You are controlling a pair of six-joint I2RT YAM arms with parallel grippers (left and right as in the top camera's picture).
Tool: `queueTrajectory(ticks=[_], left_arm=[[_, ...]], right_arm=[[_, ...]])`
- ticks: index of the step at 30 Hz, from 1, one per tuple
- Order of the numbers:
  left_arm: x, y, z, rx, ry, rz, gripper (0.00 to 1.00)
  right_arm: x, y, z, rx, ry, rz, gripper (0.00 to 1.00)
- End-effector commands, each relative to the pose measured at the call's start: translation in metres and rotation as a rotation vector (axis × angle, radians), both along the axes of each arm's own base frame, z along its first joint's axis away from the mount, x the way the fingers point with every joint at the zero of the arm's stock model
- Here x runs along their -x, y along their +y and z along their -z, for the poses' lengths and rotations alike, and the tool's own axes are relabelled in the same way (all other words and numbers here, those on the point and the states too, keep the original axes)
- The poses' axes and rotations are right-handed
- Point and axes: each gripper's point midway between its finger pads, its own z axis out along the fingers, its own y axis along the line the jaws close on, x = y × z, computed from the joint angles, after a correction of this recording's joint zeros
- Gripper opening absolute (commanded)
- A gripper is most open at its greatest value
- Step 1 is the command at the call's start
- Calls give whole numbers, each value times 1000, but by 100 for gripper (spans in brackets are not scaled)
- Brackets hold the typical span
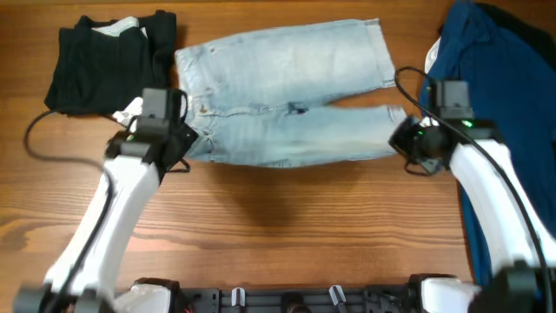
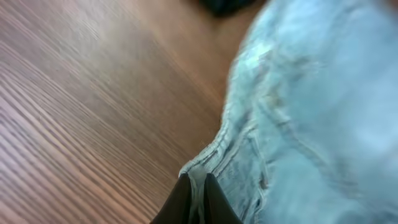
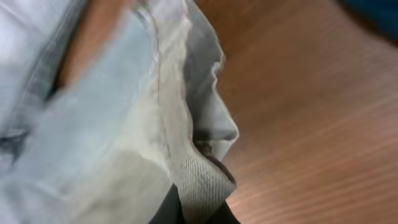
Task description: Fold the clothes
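Wood-grain desk [image 1: 261, 235], brown, seen from above; both white arms reach in from the near edge.

- Denim shorts [image 1: 287, 87]: pale, washed-out blue, spread across the far middle of the desk, the near side held up in the air by both tools. Waistband to the left, two legs running right. Far leg ends at a turned hem near the top right; near leg reaches further right.
- Black garment [image 1: 104, 61]: bunched at the far left corner, just beside the waistband end. A bit of white shows at its top edge, possibly a label; too small to be sure.
- Dark-blue garment [image 1: 495, 69]: large, along the right edge of the desk, partly under the right arm.

Left tool [image 1: 181, 135]: at the near corner of the waistband. Left wrist view shows its dark fingers [image 2: 174, 205] pressed together on a ridge of stitched waistband fabric, left tool [image 2: 196, 199] pinching the shorts; denim fills the right half of the view, bare desk the left. View is blurred.

Right tool [image 1: 407, 139]: at the hem end of the near leg. Right wrist view shows the frayed hem edge drawn down into the right tool [image 3: 193, 208], fingers closed on the fabric, cloth gathered in folds above them. Bare desk to the right of the hem.

Both pinch points sit on the near edge of the shorts, at opposite ends.
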Motion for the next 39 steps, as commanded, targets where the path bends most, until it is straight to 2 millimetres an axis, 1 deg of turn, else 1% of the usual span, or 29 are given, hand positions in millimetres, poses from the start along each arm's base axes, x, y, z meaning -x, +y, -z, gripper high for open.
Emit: queueTrajectory(ticks=[1, 4, 6, 8, 10, 11, 13, 14, 16, 17, 19, 21, 22, 24, 25, 27, 30, 32, 35, 39], left_arm=[[13, 16, -33, -69, -77, 0, 4], [30, 17, -36, -69, -47, 4, 4], [43, 18, -33, -70, -3, 4, 4], [51, 19, -30, -74, 29, 5, 4], [56, 20, -28, -77, 52, 5, 4], [56, 20, -28, -78, 53, 5, 4], [53, 22, -30, -86, 39, 0, 4], [51, 24, -31, -97, 28, -7, 4], [46, 29, -34, -125, 5, -27, 4], [41, 34, -37, -150, -18, -43, 4], [27, 41, -42, -192, -68, -73, 4], [11, 43, -45, -209, -116, -91, 4], [-1, 43, -45, -210, -145, -99, 4], [-17, 42, -43, -211, -179, -105, 4], [-28, 41, -39, -207, -199, -108, 4], [-41, 39, -29, -209, -201, -106, 4], [-55, 41, -14, -231, -197, -114, 4], [-64, 42, -8, -236, -207, -123, 4], [-76, 47, -9, -229, -251, -144, 4], [-89, 53, -20, -219, -323, -174, 4]], right_arm=[[26, -22, -41, 74, -66, 38, 4], [54, -28, -64, 82, -100, 62, 4], [62, -28, -77, 95, -151, 34, 4], [62, -28, -85, 107, -190, 16, 4], [53, -29, -87, 115, -215, 4, 4], [43, -28, -86, 112, -231, -12, 4], [16, -23, -84, 88, -274, -48, 4], [-5, -20, -83, 74, -292, -74, 4], [-31, -22, -80, 81, -294, -94, 4], [-52, -24, -77, 92, -283, -119, 4], [-78, -27, -72, 106, -266, -144, 4], [-105, -28, -68, 107, -264, -149, 4], [-116, -29, -65, 108, -272, -148, 4], [-134, -31, -59, 112, -301, -146, 4], [-140, -31, -56, 114, -311, -146, 4], [-149, -32, -49, 115, -320, -146, 4], [-157, -30, -40, 116, -321, -155, 4], [-162, -30, -37, 117, -330, -156, 4], [-173, -27, -35, 122, -361, -163, 4], [-195, -16, -38, 132, -441, -189, 4]])
